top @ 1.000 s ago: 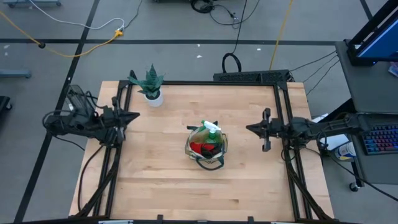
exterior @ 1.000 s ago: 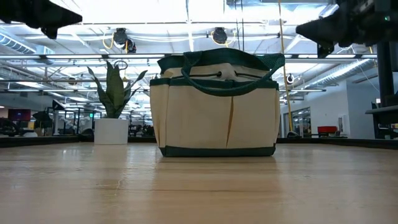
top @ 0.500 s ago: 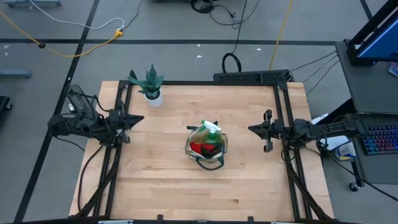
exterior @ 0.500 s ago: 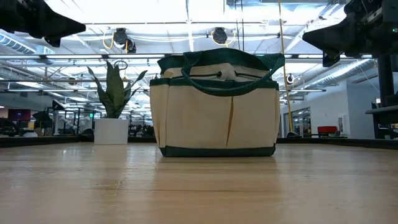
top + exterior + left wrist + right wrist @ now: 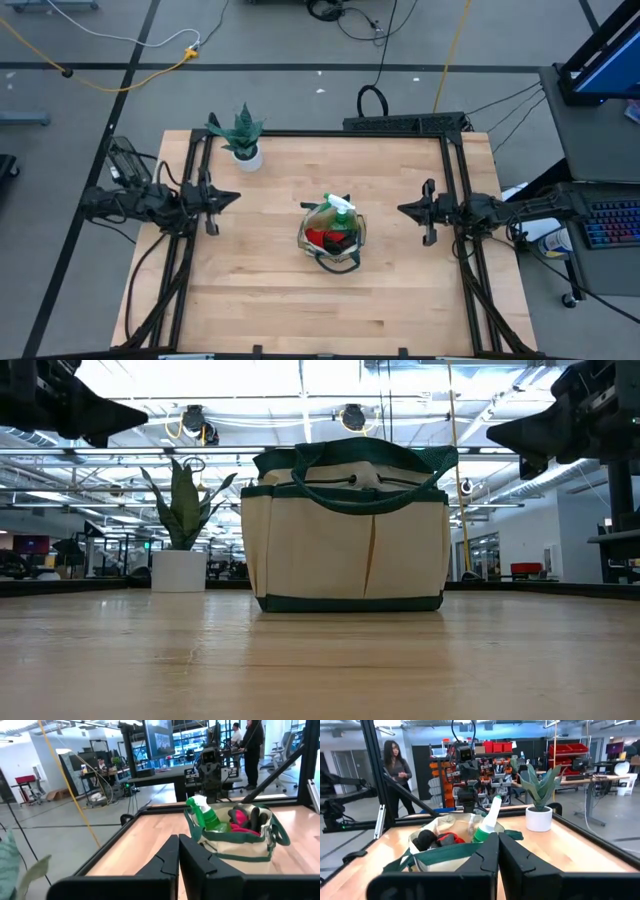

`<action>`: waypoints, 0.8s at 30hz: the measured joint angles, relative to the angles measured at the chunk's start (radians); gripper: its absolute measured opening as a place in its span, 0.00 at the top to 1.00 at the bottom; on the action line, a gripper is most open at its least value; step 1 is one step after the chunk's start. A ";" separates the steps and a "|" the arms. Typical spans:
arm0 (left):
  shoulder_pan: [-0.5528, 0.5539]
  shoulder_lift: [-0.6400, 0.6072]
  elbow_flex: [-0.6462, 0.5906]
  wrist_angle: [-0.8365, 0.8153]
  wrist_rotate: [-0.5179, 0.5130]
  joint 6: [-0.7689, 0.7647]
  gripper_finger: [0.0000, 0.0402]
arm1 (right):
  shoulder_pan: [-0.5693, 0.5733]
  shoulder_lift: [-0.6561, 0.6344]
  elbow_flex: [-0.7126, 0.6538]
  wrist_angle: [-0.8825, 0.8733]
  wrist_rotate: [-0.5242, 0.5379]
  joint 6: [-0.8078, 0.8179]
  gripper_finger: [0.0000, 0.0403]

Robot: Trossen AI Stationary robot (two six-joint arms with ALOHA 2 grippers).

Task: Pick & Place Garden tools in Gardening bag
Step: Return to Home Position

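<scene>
The left gripper (image 5: pixel 230 198) hangs over the left edge of the table (image 5: pixel 270 300), pointing inward, and the left wrist view shows its jaws pressed together with nothing between them. Just beyond it, toward the far left corner, the green plant (image 5: pixel 241 134) stands upright in its white pot, apart from the arm.

At the middle of the table sits the gardening bag (image 5: pixel 333 236), upright, with its dark handles flopped outward from the opening. The spray bottle (image 5: pixel 342 207) pokes above the rim with its white nozzle leaning outward. The red item (image 5: pixel 322 240) lies inside next to something dark that I cannot identify. The tools that show are all inside the bag.

The right gripper (image 5: pixel 405 209) hovers over the right side of the table, facing the bag but well apart from it. Its jaws are also together and empty.

With packing apparently done, little is left to spoil. The main risk seems to be the left arm swinging wide on its way home and clipping the plant, its nearest neighbour. Either arm dipping toward the centre could snag a handle loop and drag the bag. The bottle, tall and leaning, looks likeliest to tip out if the bag is jolted.
</scene>
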 joint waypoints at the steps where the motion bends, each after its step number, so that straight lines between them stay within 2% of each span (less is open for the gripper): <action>1: 0.000 0.000 -0.015 0.016 0.000 0.000 0.96 | 0.000 0.000 -0.003 0.000 0.001 0.013 1.00; 6: 0.000 0.000 -0.062 0.078 0.000 0.014 0.99 | 0.000 0.000 -0.008 -0.001 0.001 0.028 1.00; 12: 0.000 0.000 -0.085 0.101 0.001 0.011 0.96 | 0.000 0.000 -0.009 -0.009 0.000 0.028 1.00; 20: 0.000 0.000 -0.110 0.109 0.060 -0.013 0.99 | 0.000 0.000 -0.010 -0.009 0.000 0.028 1.00; 24: 0.000 0.000 -0.157 0.200 0.064 -0.015 0.96 | 0.000 0.000 -0.011 -0.009 0.000 0.028 1.00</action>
